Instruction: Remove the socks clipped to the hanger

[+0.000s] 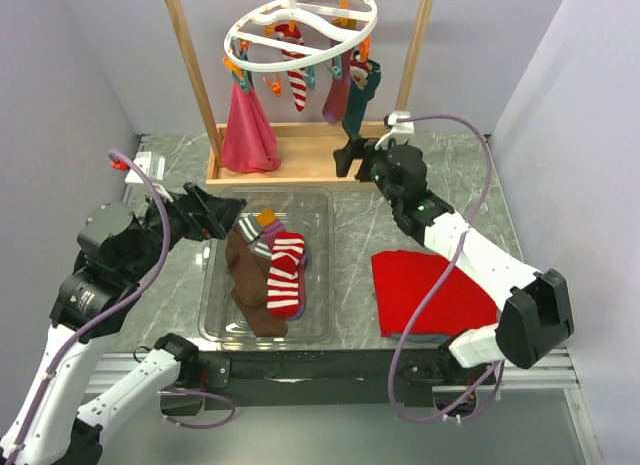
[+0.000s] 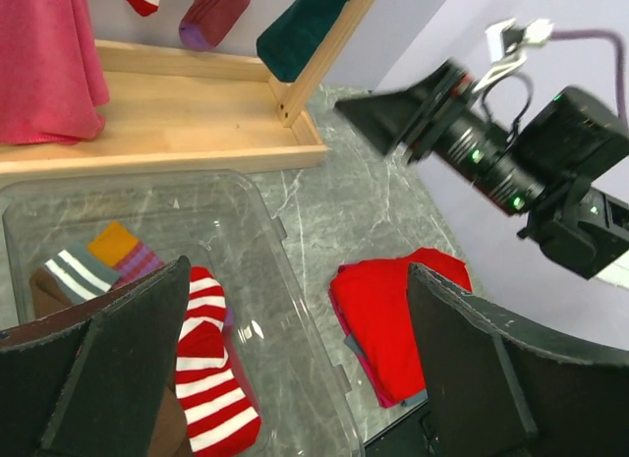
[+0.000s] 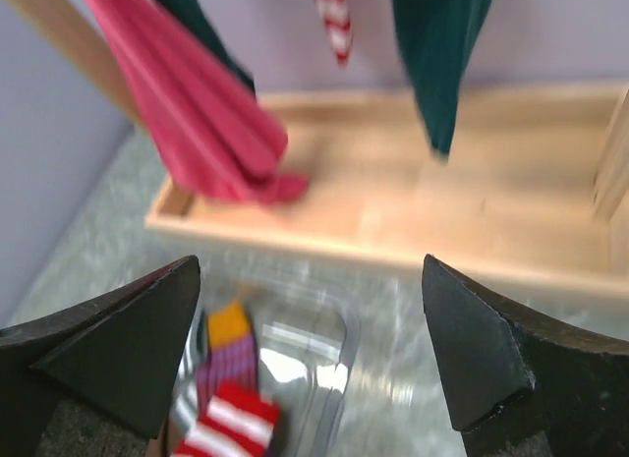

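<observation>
A pale lavender-grey back wall (image 1: 480,45) filled the top of the overhead view. It met a left wall (image 1: 50,85) and a right wall (image 1: 590,115) of the same plain colour, which slanted in along both edges of the frame. The light was soft and even, with only faint shadows. A table (image 1: 350,215) with a grey-green marbled top took up the middle of the frame. At upper centre, close to the back wall, stood a wooden stand (image 1: 300,160), a shallow light-wood base tray with two slim uprights rising past the top edge. A metal rail (image 1: 565,370) ran along the table's near edge at lower right.
</observation>
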